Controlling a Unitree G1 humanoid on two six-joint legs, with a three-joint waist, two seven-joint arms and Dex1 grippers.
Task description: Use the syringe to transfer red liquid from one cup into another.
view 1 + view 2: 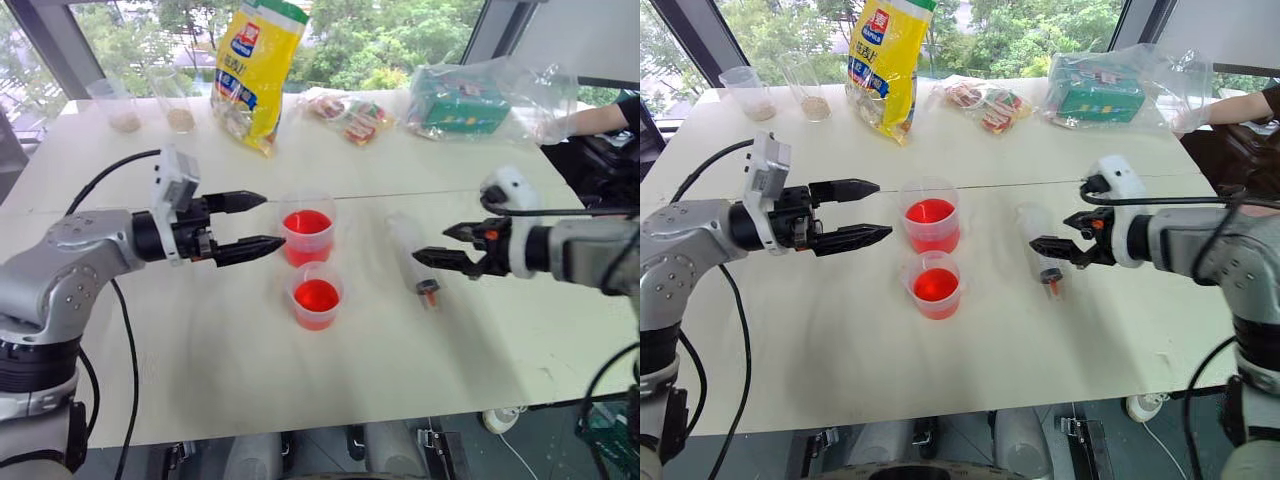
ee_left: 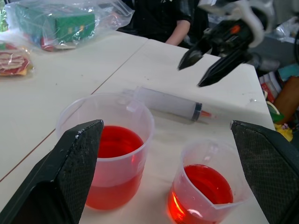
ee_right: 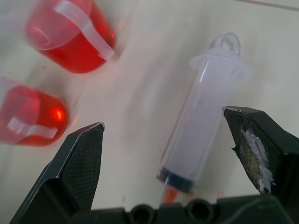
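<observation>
Above syringe (image 3: 198, 126), right tool (image 1: 1052, 251) seemingly spread.

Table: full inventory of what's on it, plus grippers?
Syringe: 1, clear barrel, orange tip, lying flat right of the cups.
Larger cup: 1, clear, red liquid, table centre.
Smaller cup: 1, clear, pour lip, red liquid, nearer the robot.
Powder cups: 2, clear, beige powder, far left.
Yellow bag: 1, far centre.
Snack packets: red, far centre.
Green box in clear bag: 1, far right.
Person's hand: far right edge.
Left gripper: open, left of larger cup.
Right gripper: open, above syringe.
</observation>
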